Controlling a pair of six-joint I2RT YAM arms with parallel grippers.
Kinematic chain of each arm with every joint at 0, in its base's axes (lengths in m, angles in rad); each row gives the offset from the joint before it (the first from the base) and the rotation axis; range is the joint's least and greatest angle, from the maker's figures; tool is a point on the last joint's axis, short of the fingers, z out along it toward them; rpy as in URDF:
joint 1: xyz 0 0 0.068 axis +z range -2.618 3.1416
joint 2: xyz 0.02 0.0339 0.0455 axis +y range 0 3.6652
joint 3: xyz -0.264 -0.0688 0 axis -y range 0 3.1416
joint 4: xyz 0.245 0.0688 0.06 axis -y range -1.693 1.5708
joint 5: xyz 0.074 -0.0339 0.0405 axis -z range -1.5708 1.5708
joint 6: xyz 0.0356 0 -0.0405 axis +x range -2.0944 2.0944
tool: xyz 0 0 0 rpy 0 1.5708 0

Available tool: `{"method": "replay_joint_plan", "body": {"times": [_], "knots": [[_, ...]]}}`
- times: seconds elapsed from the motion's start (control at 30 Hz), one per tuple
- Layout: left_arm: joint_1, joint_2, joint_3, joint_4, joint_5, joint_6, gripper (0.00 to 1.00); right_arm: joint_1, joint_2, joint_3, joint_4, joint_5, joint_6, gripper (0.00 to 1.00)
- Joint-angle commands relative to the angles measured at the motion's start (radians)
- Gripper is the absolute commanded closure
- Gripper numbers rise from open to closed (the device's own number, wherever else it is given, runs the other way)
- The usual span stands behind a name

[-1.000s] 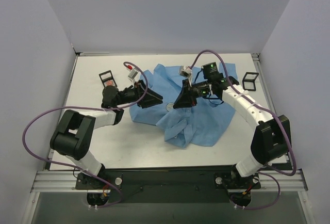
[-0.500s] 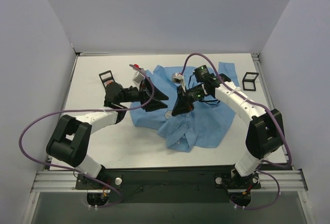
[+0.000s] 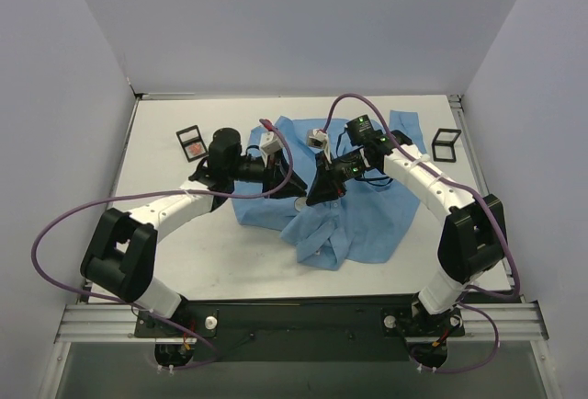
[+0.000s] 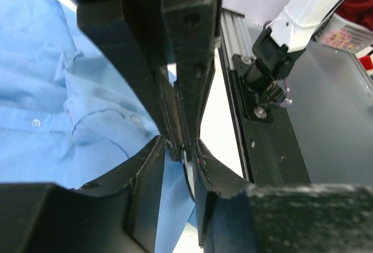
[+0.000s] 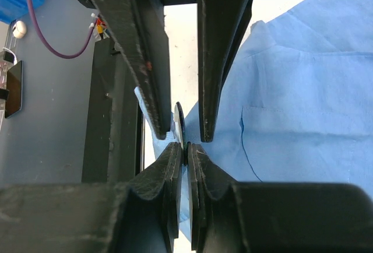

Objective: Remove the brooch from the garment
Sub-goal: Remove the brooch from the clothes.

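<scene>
The light blue shirt (image 3: 367, 224) lies crumpled on the white table, between the two arms. The brooch (image 3: 300, 204) is a small pale disc near the shirt's left part. In the right wrist view I see it edge-on (image 5: 180, 122). My right gripper (image 3: 318, 193) is shut on its lower edge (image 5: 185, 146). My left gripper (image 3: 285, 184) faces it from the left, jaws apart. In the left wrist view (image 4: 179, 143) the brooch (image 4: 187, 170) and a fold of shirt (image 4: 46, 90) sit between its fingers, with no visible pinch.
Two black rectangular frames stand on the table, one at the back left (image 3: 188, 140) and one at the back right (image 3: 446, 143). The table's near edge and the black arm base rail (image 3: 303, 312) lie below the shirt. Grey walls close the sides.
My left gripper has moved a little right, up to the brooch. My right gripper barely moved.
</scene>
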Motion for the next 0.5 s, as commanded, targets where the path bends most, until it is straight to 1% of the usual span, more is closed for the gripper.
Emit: {"method": "replay_joint_plan", "body": {"times": [0.0,0.03,0.07,0.13,0.23,0.27,0.33,0.37,0.47], "knots": [[-0.008,0.008,0.09,-0.232,-0.01,0.174,0.66,-0.005,-0.01,0.034,-0.028,-0.026,-0.029,1.0],[-0.014,0.01,0.102,-0.263,-0.011,0.215,0.66,-0.005,-0.012,0.033,-0.029,-0.023,-0.029,1.0],[-0.017,0.011,0.124,-0.33,-0.017,0.229,0.67,-0.008,-0.013,0.033,-0.031,-0.023,-0.031,1.0],[-0.019,0.013,0.139,-0.371,-0.02,0.287,0.69,-0.008,-0.013,0.031,-0.031,-0.02,-0.035,1.0],[-0.023,0.013,0.164,-0.441,-0.039,0.336,0.71,-0.008,-0.013,0.031,-0.029,-0.019,-0.038,1.0],[-0.027,0.014,0.171,-0.475,-0.04,0.349,0.71,-0.01,-0.01,0.031,-0.031,-0.017,-0.038,1.0],[-0.025,0.016,0.181,-0.475,-0.034,0.356,0.7,-0.008,-0.012,0.031,-0.031,-0.014,-0.041,1.0],[-0.025,0.014,0.182,-0.513,-0.03,0.359,0.68,-0.01,-0.015,0.03,-0.029,-0.013,-0.041,1.0],[-0.025,0.014,0.191,-0.547,-0.026,0.381,0.67,-0.014,-0.018,0.027,-0.028,-0.01,-0.046,1.0]]}}
